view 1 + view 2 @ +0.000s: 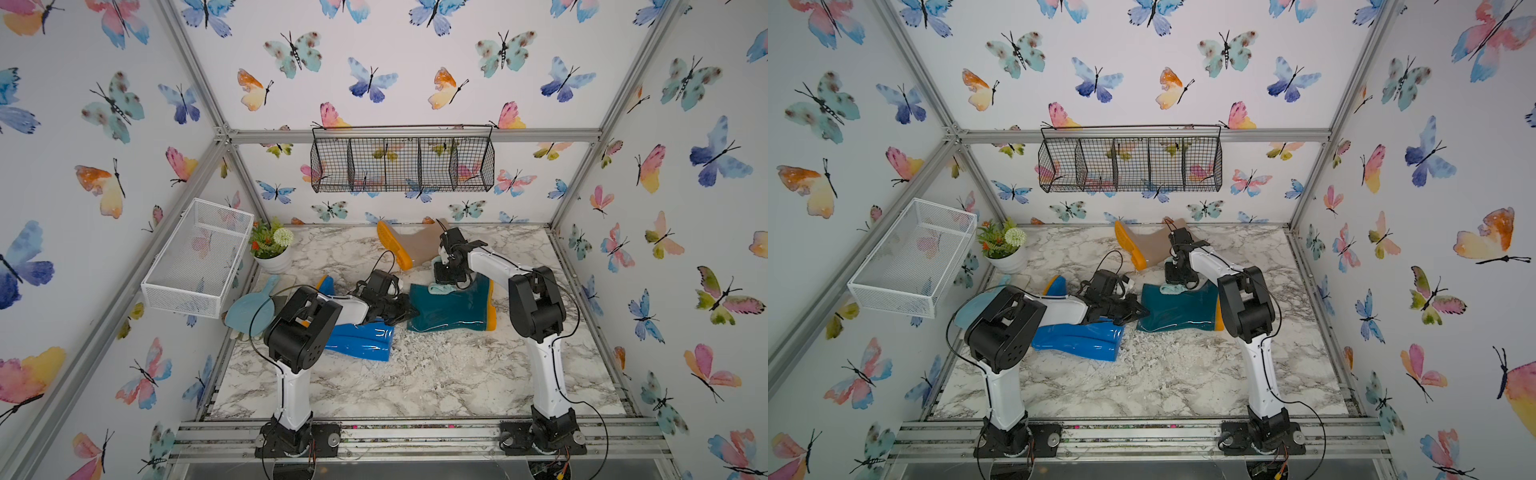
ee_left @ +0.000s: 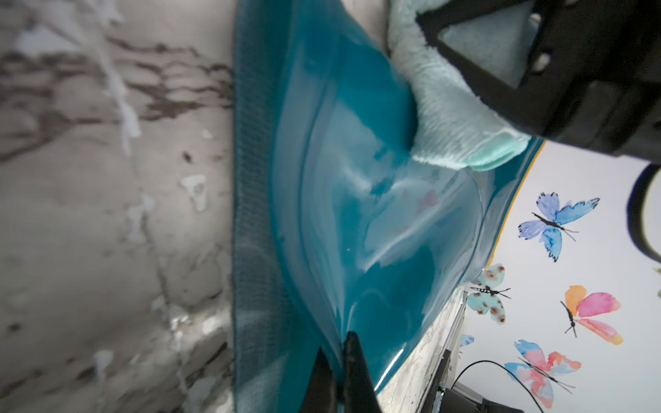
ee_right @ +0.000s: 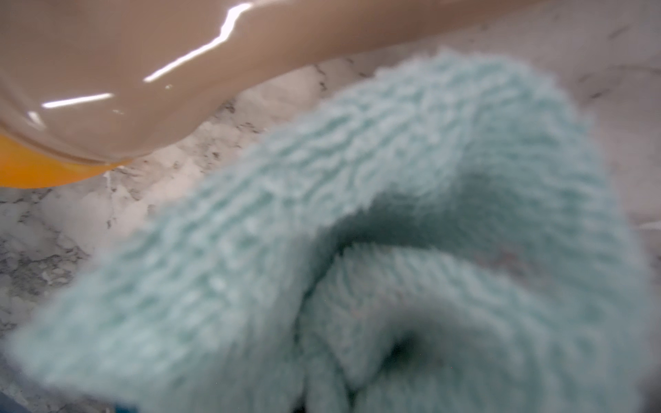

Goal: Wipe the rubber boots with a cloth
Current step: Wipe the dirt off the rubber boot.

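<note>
My left hand (image 1: 409, 314) is pinched shut on the shaft rim of the dark teal boot (image 1: 449, 311), which lies mid-frame on the tabletop (image 1: 415, 374). My right hand (image 1: 451, 277) is clamped on the cloth (image 1: 439, 288), pressed to that boot's upper edge. I judge this wipe underway. Whether the blue boot (image 1: 361, 341), left of centre, or the beige boot (image 1: 419, 245), above, is clean, I can't tell.

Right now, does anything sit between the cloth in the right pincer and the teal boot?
Nothing visible does. The cloth, held in the right pincer, lies directly against the teal boot. The left pincer grips the boot's shaft edge, apart from the cloth.
</note>
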You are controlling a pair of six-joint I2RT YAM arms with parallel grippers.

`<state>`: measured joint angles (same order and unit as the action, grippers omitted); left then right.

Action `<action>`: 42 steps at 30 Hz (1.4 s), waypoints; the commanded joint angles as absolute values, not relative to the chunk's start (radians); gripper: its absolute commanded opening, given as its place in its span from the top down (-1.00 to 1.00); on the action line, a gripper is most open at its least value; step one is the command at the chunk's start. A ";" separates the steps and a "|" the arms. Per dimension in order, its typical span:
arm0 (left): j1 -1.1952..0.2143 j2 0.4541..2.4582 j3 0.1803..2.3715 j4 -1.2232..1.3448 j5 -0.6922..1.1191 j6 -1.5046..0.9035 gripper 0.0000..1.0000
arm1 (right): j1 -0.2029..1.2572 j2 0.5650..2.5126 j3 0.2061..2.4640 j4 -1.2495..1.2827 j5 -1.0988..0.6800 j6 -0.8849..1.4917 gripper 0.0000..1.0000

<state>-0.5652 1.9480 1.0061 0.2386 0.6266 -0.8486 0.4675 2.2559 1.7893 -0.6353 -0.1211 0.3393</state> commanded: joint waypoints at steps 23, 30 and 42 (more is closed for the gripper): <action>-0.615 1.870 1.048 0.115 0.515 -0.773 1.00 | 0.619 2.282 1.865 -0.742 -0.137 0.290 0.96; -0.616 1.815 0.992 0.146 0.448 -0.804 1.00 | 0.541 2.233 1.788 -0.833 0.079 0.280 0.96; -0.632 1.792 0.914 0.208 0.462 -0.853 1.00 | 0.426 2.123 1.635 -0.727 -0.050 0.332 0.95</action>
